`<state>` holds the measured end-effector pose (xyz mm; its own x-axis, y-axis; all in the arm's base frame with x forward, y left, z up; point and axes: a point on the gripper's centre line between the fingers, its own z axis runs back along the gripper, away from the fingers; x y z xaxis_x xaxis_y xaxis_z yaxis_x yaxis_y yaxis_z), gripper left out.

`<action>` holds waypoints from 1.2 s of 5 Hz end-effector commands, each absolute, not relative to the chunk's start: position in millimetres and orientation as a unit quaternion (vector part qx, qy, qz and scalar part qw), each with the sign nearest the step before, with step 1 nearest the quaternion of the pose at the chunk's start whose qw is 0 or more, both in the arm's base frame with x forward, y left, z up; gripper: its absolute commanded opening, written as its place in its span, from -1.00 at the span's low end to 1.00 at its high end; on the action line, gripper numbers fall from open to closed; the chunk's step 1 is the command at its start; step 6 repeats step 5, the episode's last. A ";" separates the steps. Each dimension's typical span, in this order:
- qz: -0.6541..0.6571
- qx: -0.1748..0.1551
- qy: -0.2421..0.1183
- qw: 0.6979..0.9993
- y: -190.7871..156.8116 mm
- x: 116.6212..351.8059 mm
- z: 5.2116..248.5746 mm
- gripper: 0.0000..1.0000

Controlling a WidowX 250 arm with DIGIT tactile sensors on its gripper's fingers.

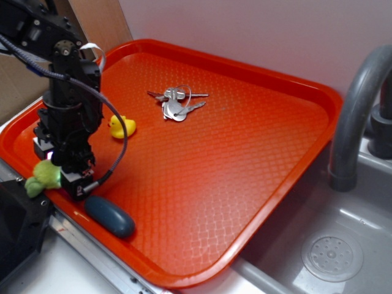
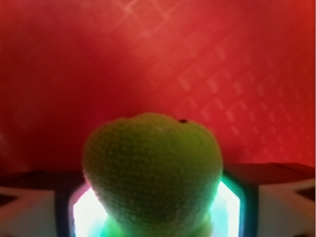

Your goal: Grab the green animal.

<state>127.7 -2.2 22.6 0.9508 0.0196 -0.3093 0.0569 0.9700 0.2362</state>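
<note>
The green animal (image 1: 41,177) is a small plush turtle at the front left rim of the red tray (image 1: 257,159). My gripper (image 1: 59,173) points down over it, and the plush sticks out to the left of the fingers. In the wrist view the green animal (image 2: 153,168) fills the gap of the gripper (image 2: 155,202). Both lit pads press against its sides, so the gripper is shut on it. The plush's lower body is hidden.
A yellow rubber duck (image 1: 122,126) sits on the tray behind the arm. A dark blue-grey oval object (image 1: 109,215) lies on the front rim, right of the gripper. A bunch of keys (image 1: 176,104) lies mid-tray. A grey faucet (image 1: 355,116) and sink (image 1: 331,251) stand on the right.
</note>
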 end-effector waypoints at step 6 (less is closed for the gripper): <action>-0.080 0.018 -0.072 0.994 -53.4 215.2 209.9 -1.00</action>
